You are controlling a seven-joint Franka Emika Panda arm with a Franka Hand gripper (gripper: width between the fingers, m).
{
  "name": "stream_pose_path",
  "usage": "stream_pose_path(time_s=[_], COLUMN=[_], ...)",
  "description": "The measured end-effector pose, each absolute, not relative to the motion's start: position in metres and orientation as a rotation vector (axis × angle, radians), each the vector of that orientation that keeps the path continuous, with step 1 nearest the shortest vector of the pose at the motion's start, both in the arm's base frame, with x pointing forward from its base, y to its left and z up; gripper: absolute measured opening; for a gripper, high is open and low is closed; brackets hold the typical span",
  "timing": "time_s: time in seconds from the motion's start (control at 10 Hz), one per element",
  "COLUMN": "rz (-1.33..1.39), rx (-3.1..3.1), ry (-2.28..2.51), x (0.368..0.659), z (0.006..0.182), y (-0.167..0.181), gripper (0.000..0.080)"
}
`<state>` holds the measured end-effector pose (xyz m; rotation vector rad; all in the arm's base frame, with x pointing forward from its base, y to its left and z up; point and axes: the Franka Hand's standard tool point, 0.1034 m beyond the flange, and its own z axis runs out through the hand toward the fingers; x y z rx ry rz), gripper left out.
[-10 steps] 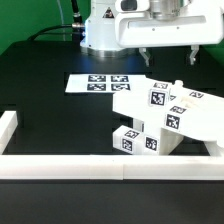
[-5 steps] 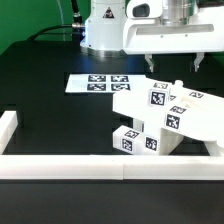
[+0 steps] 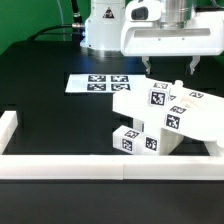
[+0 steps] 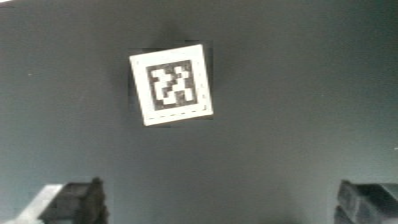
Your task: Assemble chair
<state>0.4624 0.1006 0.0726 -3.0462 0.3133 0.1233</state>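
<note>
White chair parts point(image 3: 165, 118) sit on a black table point(image 3: 50, 115).

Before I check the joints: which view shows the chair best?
The exterior view: the chair sits partly assembled on the table, tagged parts joined, below the open gripper. The wrist view shows only one tagged white piece on the dark table; whether it belongs to the chair is unclear.

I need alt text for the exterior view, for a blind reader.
A cluster of white chair parts with black-and-white tags sits on a black table. The robot's open claw hangs above it, holding nothing. The marker board lies behind.
</note>
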Motion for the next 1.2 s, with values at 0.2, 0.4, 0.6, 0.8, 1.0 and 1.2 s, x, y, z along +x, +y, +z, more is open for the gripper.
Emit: stream_pose_path(time_s=[0.2,0.4,0.6,0.8,1.0,1.2], rz=[0.089,0.065,0.07,0.074,0.089,0.103], rx=[-3.095,-3.134,-3.153,-3.16,-3.171,-3.178], ry=[0.222,0.162,0.162,0.16,0.155,0.161], x=[0.457,0.44,0.435,0.434,0.433,0.432], z=[0.063,0.045,0.031,0.026,0.017,0.009], y=[0.098,0.088,0.085,0.084,0.084,0.086], gripper=[0.0649,0.0649,0.0649,0.0649,0.0649,0.0649])
